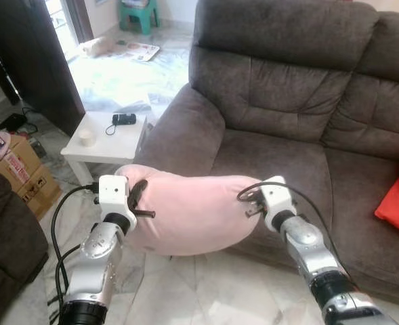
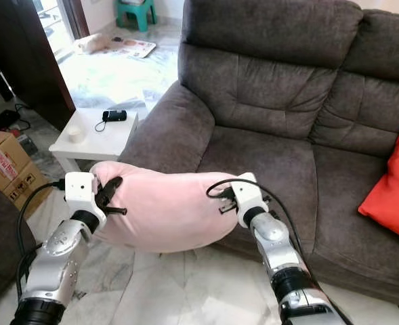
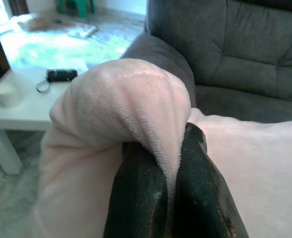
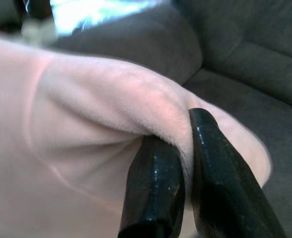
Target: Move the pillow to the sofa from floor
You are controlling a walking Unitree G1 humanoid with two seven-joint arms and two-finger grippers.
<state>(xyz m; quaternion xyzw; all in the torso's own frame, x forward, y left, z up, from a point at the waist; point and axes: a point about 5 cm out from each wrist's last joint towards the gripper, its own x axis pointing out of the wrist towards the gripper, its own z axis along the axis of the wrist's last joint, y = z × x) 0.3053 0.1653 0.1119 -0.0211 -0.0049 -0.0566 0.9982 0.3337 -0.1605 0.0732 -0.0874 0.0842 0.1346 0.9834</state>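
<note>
**Pillow held at both ends, short of the seat**

Because the pillow [image 1: 185,213] is soft and wide, you carry it off the floor pinched at each end: left gripper [image 3: 158,191] and right gripper [image 4: 185,183] both clenched on folds of its fabric. It hangs before the sofa [image 1: 274,156], near the white desk [image 1: 104,142].

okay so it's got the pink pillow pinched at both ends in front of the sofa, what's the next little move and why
Probably carry the pillow forward over the sofa seat. The left gripper and right gripper each pinch a fold of it, and it hangs off the floor, level with the seat's front edge, not yet above the cushion.
</note>
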